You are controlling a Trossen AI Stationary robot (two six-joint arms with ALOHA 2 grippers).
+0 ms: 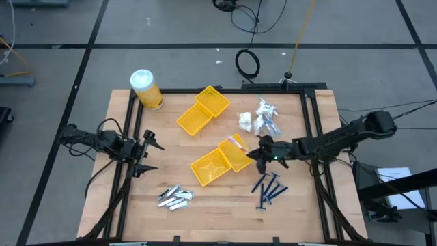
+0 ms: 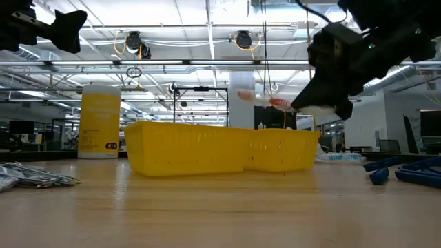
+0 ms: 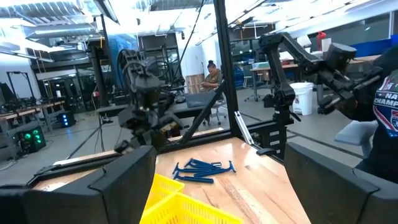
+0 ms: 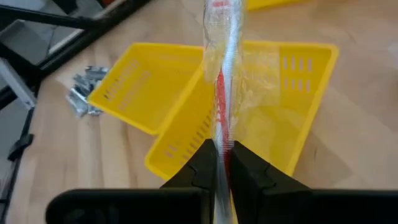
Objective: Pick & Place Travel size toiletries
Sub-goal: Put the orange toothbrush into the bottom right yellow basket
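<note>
My right gripper (image 1: pixel 260 152) reaches in from the table's right and is shut on a slim pale stick in clear wrap (image 4: pixel 222 74), red at its middle. The stick hovers over the nearer pair of yellow trays (image 1: pixel 217 164). Dark-blue razor sticks (image 1: pixel 268 190) lie on the wood near the right front. Silver-grey tubes (image 1: pixel 175 197) lie at the front left, and white crinkly packets (image 1: pixel 263 117) at the back right. My left gripper (image 1: pixel 151 156) waits open at the table's left edge, with nothing between its fingers. My right gripper pinches the wrapped stick's near end (image 4: pixel 220 144) between its two fingers. The fingers come from the table's right, slanting down, and lie along the stick. The stick juts out past the fingertips toward the left and hangs clear above the yellow trays (image 2: pixel 220 148).
A second pair of yellow trays (image 1: pixel 203 109) lies toward the back. A yellow jar with a white lid (image 1: pixel 145 89) stands at the back left corner. A black frame (image 1: pixel 225 91) borders the table. A person sits in the room beyond (image 3: pixel 213 73).
</note>
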